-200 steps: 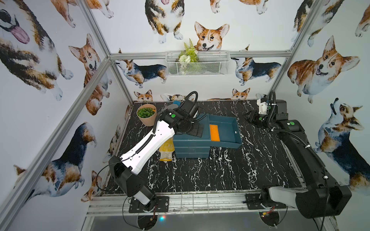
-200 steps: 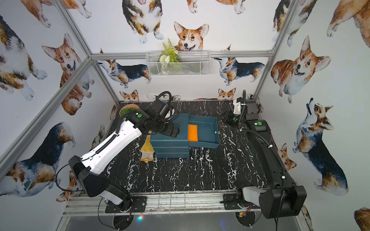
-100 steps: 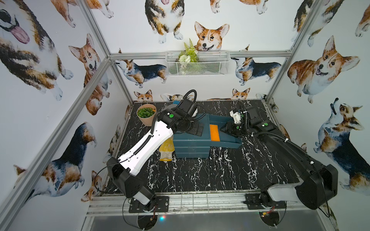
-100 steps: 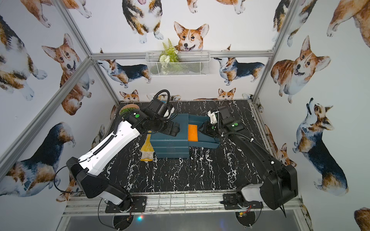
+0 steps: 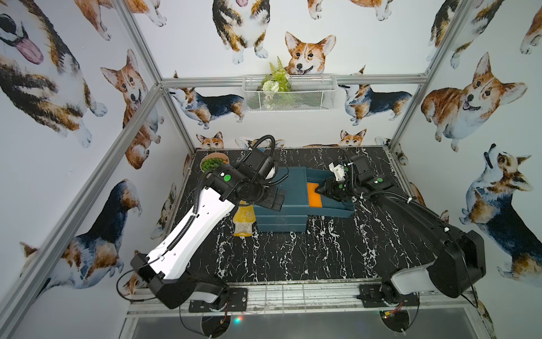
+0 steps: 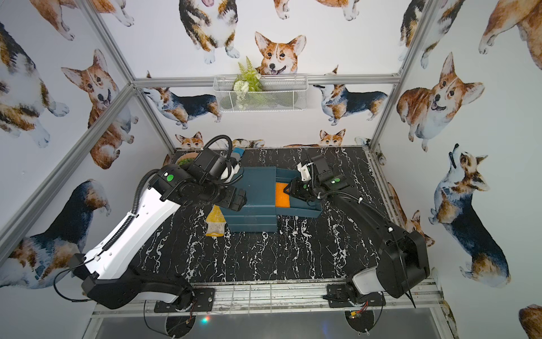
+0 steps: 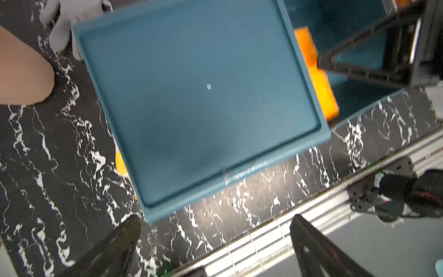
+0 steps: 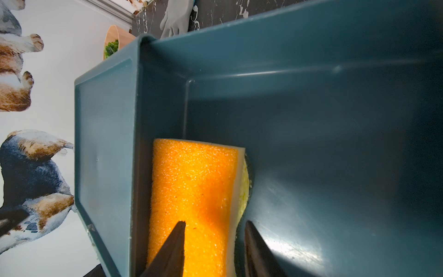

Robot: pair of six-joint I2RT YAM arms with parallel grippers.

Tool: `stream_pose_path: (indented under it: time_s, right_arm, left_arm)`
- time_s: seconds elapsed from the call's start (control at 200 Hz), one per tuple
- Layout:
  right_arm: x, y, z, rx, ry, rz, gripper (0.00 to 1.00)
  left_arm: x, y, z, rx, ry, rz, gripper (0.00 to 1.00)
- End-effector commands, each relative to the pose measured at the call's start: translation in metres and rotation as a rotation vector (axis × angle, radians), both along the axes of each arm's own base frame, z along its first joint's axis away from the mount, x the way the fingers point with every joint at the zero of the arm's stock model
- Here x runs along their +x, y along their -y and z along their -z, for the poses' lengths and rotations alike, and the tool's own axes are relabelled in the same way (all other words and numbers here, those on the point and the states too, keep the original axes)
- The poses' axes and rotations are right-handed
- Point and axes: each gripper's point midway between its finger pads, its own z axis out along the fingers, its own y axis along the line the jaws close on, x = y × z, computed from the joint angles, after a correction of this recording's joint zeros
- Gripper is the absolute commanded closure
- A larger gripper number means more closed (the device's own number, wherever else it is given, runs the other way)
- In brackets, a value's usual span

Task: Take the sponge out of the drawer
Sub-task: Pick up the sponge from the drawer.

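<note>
Black marbled table (image 5: 293,258), corgi-papered walls. The left gripper (image 5: 275,199) is held fully spread and empty over the left edge of the cabinet (image 5: 289,187). The sponge (image 8: 191,191) lies flat in the drawer (image 5: 337,210) pulled out at the cabinet's right. The right gripper (image 8: 214,224) is set part-spread over the sponge's outer edge; a pinch cannot be confirmed. Risk noted: if only a thin strip is caught, the sponge may slip free on lifting.

Sponge (image 5: 314,199) in open drawer (image 5: 318,176); pouch (image 5: 242,223) left of cabinet (image 5: 290,187); plant pot (image 5: 220,156) behind.
</note>
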Motion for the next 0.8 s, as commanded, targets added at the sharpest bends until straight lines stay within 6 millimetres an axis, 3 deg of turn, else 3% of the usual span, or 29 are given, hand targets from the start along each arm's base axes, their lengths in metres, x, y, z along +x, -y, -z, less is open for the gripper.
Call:
stream_pose_path:
  time_s: [0.0, 0.13, 0.365, 0.631, 0.701, 0.796]
  right_arm:
    - [-0.002, -0.002, 0.004, -0.005, -0.024, -0.011, 0.59]
    - [-0.004, -0.003, 0.005, -0.001, -0.033, -0.016, 0.59]
    - [-0.007, 0.000, 0.010, -0.019, -0.041, -0.019, 0.63]
    - [-0.004, 0.004, 0.012, -0.052, -0.025, -0.014, 0.94]
    - [-0.001, 0.011, 0.008, -0.083, 0.008, 0.010, 1.00]
    - [0.001, 0.017, 0.000, -0.104, 0.052, 0.024, 1.00]
  left_arm:
    - [-0.032, -0.019, 0.015, 0.086, -0.079, 0.005, 0.00]
    - [-0.042, -0.014, 0.023, 0.111, -0.050, 0.014, 0.00]
    - [-0.046, 0.006, 0.040, 0.008, -0.054, -0.029, 0.00]
    - [-0.042, 0.030, 0.058, -0.086, -0.074, -0.038, 0.00]
    - [-0.041, 0.034, 0.060, -0.107, -0.080, -0.044, 0.00]
    - [-0.036, 0.036, 0.062, -0.131, -0.059, -0.077, 0.00]
